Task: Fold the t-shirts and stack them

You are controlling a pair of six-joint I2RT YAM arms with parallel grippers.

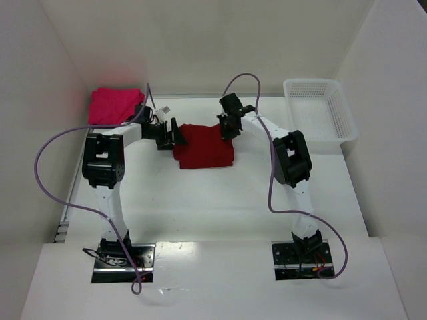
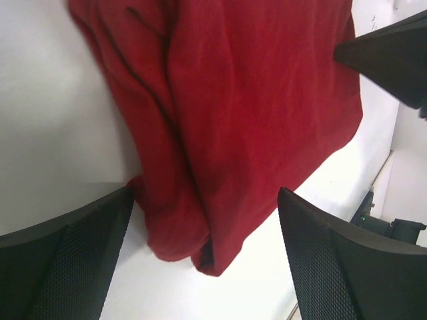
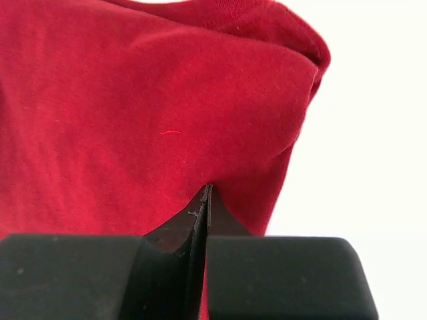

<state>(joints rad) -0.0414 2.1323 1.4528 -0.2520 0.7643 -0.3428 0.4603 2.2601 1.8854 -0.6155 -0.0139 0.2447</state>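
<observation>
The dark crimson t-shirt [image 1: 205, 148] lies folded into a rough rectangle at the table's middle back. The magenta-pink t-shirt [image 1: 115, 105] lies folded at the back left corner. My left gripper [image 1: 175, 136] is at the crimson shirt's left edge. In the left wrist view the left gripper [image 2: 205, 193] is open, its jaws standing wide to either side of a folded corner of the shirt [image 2: 253, 100]. My right gripper [image 1: 226, 129] is at the shirt's back right edge. In the right wrist view the right gripper [image 3: 207, 191] is shut, its fingertips over the crimson cloth [image 3: 133, 120].
A white plastic mesh basket [image 1: 317, 83] stands at the back right. White walls close in the table on the left, back and right. Purple cables loop from both arms.
</observation>
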